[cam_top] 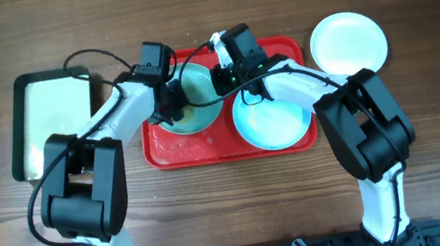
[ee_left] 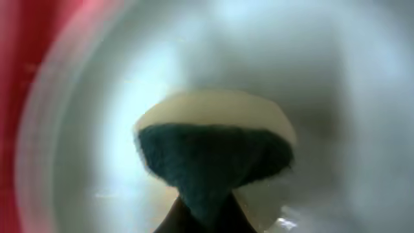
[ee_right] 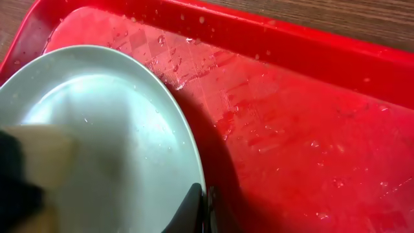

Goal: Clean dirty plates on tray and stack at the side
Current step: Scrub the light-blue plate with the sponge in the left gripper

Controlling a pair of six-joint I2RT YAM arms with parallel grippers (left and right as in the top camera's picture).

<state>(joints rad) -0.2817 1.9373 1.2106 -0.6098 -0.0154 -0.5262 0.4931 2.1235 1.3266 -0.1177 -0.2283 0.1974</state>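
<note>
Scrubbing the inside of 1 blue plate [ee_right: 116,123], on the left half of the wet red tray [ee_right: 304,129]. Pinching a green and cream sponge [ee_left: 213,155] tight in the left gripper [ee_left: 204,217] and pressing it down on the plate. Gripping the rim of that same plate with the right gripper [ee_right: 202,210], jaws squeezed narrow on the thin edge. Sharing the tray with the other blue plate [cam_top: 270,120], just beside it. Leaving 1 white plate [cam_top: 348,42] off the tray, on the table to the right. Could go wrong in a few ways, at a guess. Looks smooth and shiny, with water drops all around, so could slide out of the pinch if pushed too hard with the sponge. Could then skid on the wet tray and bump the other blue plate. Could tip up on 1 side if pressed near the rim and not the middle. Could drop the sponge too, held only by 1 small squashed part. Could knock the 2 grippers together, working so close over 1 plate. Best to rub softly, near the middle, with a firm pinch on the rim.
</note>
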